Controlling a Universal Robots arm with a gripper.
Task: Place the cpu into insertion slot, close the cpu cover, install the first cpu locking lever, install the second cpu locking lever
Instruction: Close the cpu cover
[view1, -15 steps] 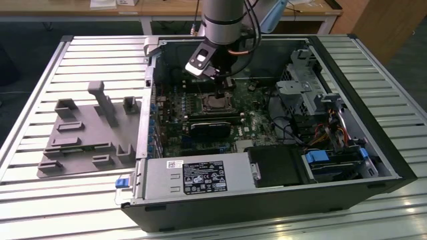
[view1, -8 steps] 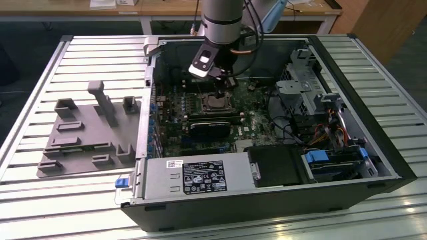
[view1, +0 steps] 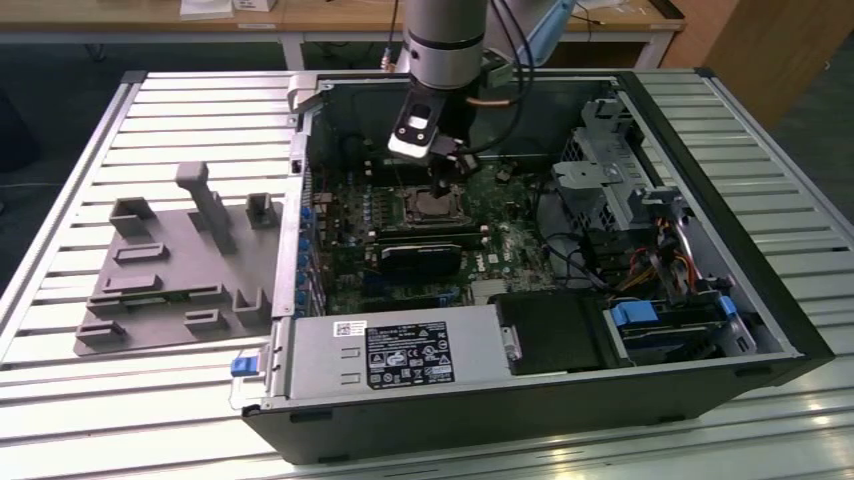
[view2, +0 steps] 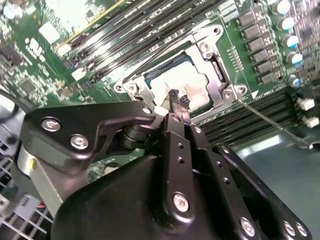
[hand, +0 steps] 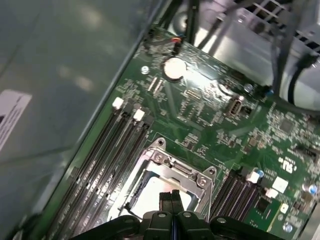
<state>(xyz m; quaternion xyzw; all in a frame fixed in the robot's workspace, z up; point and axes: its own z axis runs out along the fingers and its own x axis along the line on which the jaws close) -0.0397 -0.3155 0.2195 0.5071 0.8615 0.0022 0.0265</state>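
Cpu (view2: 185, 80) lay seated in the insertion slot (view1: 434, 205), directly beneath the tips of the gripper (view2: 178, 101), its dull silver-beige top partly hidden behind them.

Around all this, a slatted metal table (view1: 134, 400) carried an open computer case (view1: 534, 425) lying on its side, and the arm (view1: 447, 40) reached down into it. Off to the gripper's side, toward the exterior view's left, a grey moulded fixture (view1: 147, 290) rested on the table beside the case.

Under the gripper spread the green board (hand: 200, 115), covering the case floor. Long black memory slots (view2: 150, 30) ran in rows on either side of the insertion slot.

The cpu cover (view2: 216, 80), a silver-grey frame, lay around the cpu, and the chip showed through its window. Whether the cover sat fully down could not be told. A thin lever (view2: 265, 120) ran from the slot's corner out across the memory slots, away from the gripper.

The gripper's two black fingertips (view2: 173, 97) were pressed together, side by side, just over the cpu's near edge. Whether they touched the chip could not be judged. In the exterior view the gripper hung close above the slot, inside the case walls.
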